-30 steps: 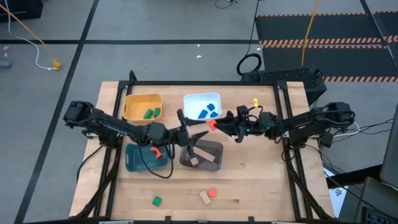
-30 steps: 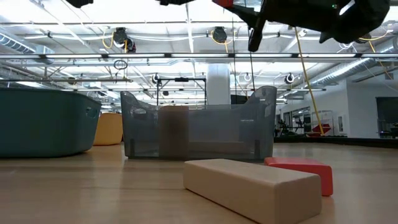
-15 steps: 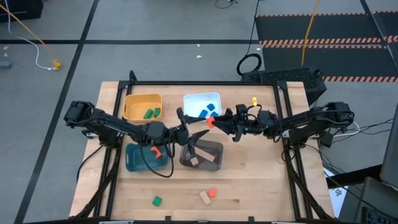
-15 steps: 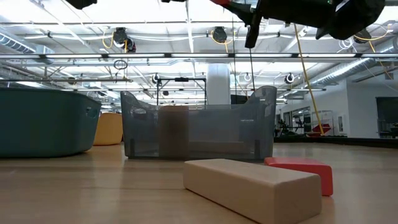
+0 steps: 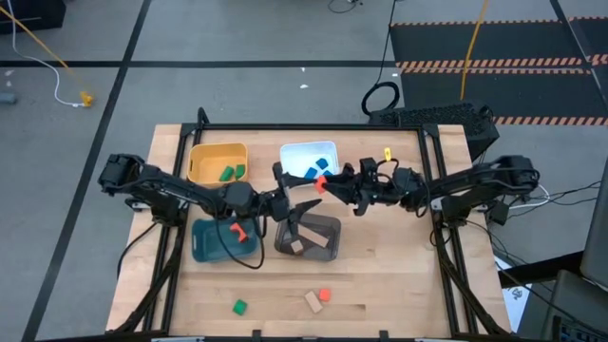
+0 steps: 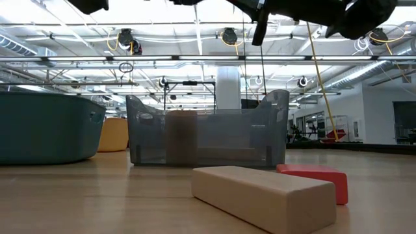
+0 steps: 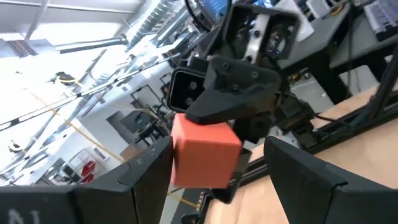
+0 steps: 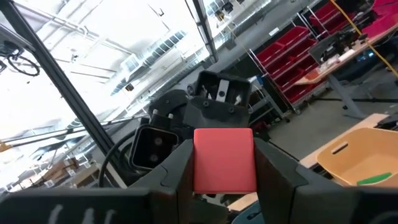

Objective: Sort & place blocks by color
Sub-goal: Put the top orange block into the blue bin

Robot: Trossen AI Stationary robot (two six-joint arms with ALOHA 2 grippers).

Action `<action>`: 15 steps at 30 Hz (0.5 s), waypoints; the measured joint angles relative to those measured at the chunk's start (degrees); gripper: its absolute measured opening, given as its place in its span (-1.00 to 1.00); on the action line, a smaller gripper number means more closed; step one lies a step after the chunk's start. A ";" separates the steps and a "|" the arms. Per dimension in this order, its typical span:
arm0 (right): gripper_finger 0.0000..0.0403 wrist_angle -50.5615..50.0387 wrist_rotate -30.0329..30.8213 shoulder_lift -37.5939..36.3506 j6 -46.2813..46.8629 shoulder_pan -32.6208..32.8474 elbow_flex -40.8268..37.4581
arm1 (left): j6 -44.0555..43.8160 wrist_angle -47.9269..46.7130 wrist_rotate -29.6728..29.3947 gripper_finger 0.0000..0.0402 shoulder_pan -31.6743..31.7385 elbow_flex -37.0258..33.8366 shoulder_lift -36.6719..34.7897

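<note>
From above, we see our right gripper (image 5: 324, 183) clamped on a red-orange cube (image 5: 321, 184), raised in mid-air between the white bin (image 5: 309, 150) and the grey bin (image 5: 331, 228), facing our left gripper (image 5: 290, 197), whose fingers are spread wide; the two look posed for a handover, since the teal bin (image 5: 201, 242), which already holds a red-orange arch (image 5: 237, 229), lies on the left arm's side. Green blocks (image 5: 229, 173) sit in the yellow bin (image 5: 204, 155), blue ones in the white bin. Three blocks are left loose on the bench (image 5: 399, 285): a green cube (image 5: 239, 306), a tan bar (image 5: 313, 302) and a red-orange block (image 5: 325, 294). At bench level, the tan bar (image 6: 263, 198) and the red-orange block (image 6: 315, 179) lie in front of the grey bin (image 6: 208, 140). From the left wrist, the cube (image 7: 204, 152) hangs between our open fingers (image 7: 305, 168), apparently untouched. From the right wrist, the cube (image 8: 224, 160) sits gripped, the other arm close behind.
</note>
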 joint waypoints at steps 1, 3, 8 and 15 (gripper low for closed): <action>-0.44 -0.01 -0.01 0.44 0.01 0.00 0.20 | 0.02 0.69 -0.16 0.25 0.19 0.00 0.35; -0.44 0.03 -0.04 1.19 0.01 0.00 0.57 | 0.03 1.30 -0.21 0.25 0.42 -0.02 0.42; -0.44 1.39 0.00 2.69 1.01 0.00 0.59 | -0.22 2.19 -0.39 0.25 0.56 -0.02 0.33; -0.44 4.24 -0.17 3.90 1.96 0.00 0.55 | -2.31 0.90 -0.41 0.25 0.56 -0.02 0.33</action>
